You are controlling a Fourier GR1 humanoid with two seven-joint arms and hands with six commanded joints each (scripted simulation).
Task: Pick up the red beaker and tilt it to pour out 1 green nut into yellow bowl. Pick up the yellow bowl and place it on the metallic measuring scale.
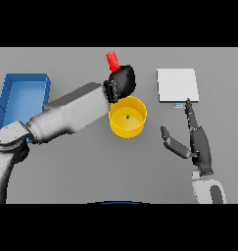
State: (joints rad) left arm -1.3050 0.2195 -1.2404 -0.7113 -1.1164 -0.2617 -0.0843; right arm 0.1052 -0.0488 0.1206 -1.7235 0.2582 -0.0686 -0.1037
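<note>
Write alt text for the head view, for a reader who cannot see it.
The robot's left hand holds a red beaker just behind a yellow bowl, which has a green nut inside. The right hand rests open to the right, its fingers reaching toward a metallic measuring scale; a blue bin sits at far left.

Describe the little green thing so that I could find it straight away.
Start at the yellow bowl in the middle of the grey table, just below the left hand holding the red beaker. The green nut lies inside the bowl, a lone speck, the only green thing in the scene.
</note>
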